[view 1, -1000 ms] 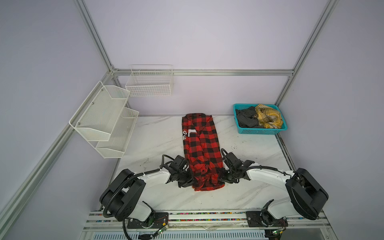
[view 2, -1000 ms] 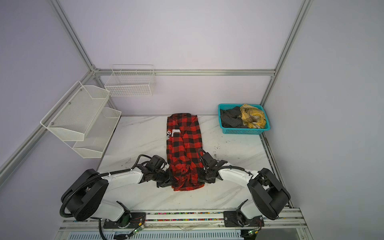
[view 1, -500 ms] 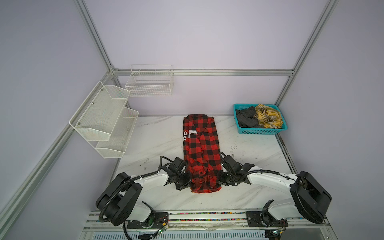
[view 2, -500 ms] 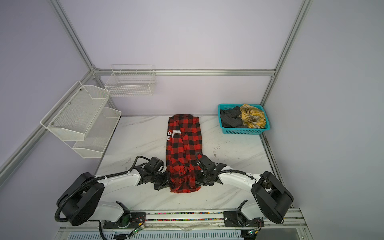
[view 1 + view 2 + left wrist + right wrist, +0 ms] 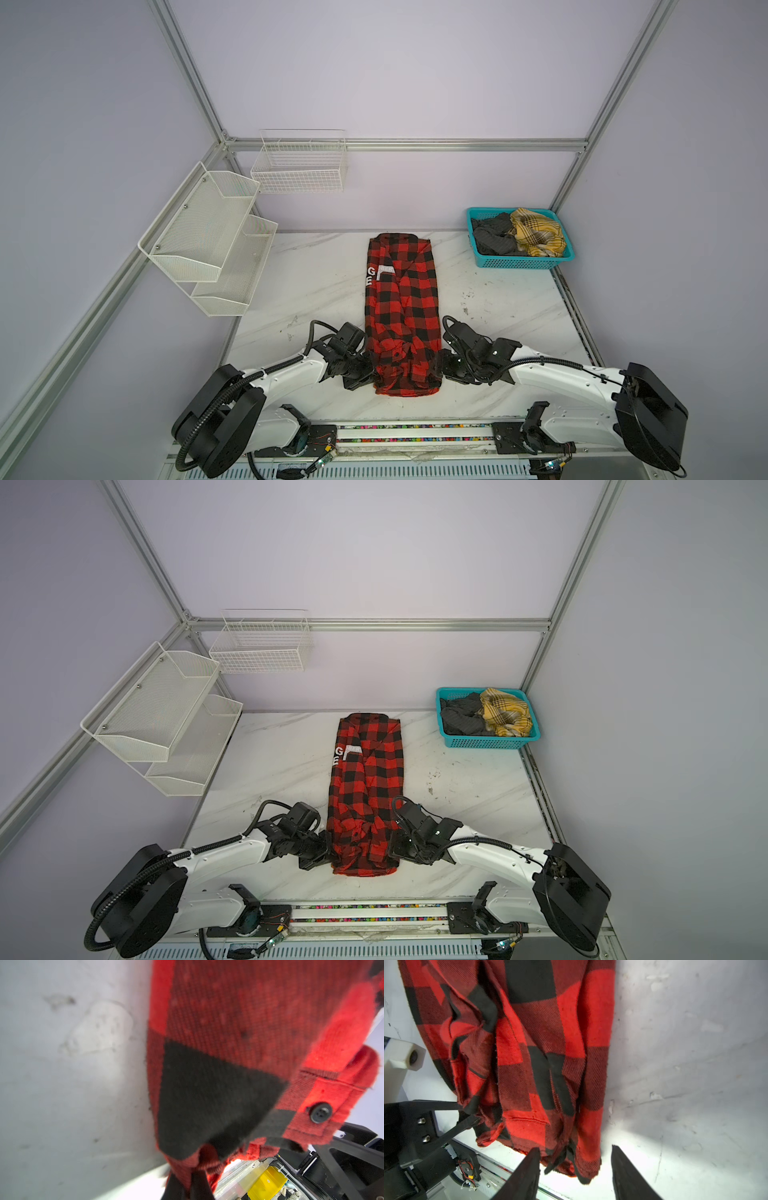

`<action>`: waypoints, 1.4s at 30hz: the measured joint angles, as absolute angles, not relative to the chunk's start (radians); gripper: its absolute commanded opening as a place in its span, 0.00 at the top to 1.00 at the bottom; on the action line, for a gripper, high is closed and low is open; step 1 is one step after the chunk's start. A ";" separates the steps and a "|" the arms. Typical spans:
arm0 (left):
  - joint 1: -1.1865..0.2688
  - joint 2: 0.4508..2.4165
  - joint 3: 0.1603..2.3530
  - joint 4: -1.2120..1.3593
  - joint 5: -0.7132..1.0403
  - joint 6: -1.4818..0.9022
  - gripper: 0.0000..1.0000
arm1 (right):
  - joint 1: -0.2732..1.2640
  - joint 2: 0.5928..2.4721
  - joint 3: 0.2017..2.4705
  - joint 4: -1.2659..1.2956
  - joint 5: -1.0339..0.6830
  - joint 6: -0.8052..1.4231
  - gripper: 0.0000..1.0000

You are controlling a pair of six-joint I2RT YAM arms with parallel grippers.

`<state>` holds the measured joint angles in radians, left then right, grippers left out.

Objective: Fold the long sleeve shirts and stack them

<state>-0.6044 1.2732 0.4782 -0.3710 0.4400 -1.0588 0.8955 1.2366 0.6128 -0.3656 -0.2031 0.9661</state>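
Pinching fuzzy checked flannel shirt [image 5: 402, 307]: left end effector [image 5: 370, 375].

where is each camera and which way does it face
top views: high overhead, tilted down at table, flannel shirt, teal basket, left arm, right arm
left wrist: on left arm, close on the shirt's hem; left tool shut on it
right wrist: on right arm, facing the same hem; right tool open, left tool opposite

You cannot see the tips of the left gripper [image 5: 371, 375] in the top views: the near left corner of the red-and-black checked flannel shirt [image 5: 401, 307] covers them. Its white block letters [image 5: 371, 276] run out of sight at the fold, and the small white label [image 5: 386, 269] beside them is too small to read.
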 measured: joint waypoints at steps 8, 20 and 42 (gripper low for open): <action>-0.602 1.232 0.487 -0.406 0.439 -1.052 0.50 | 0.896 1.296 0.606 -0.355 -0.204 0.967 0.51; -0.533 1.176 0.493 -0.533 0.403 -1.028 0.51 | 0.896 1.299 0.609 -0.354 -0.204 0.967 0.57; -0.539 1.323 0.517 -0.373 0.488 -1.009 0.81 | 0.896 1.330 0.613 -0.331 -0.207 0.965 0.69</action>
<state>-0.5388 1.3231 0.5171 -0.3725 0.4881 -1.0088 0.8955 1.3300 0.6132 -0.3305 -0.2073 0.9649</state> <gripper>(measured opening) 0.256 0.323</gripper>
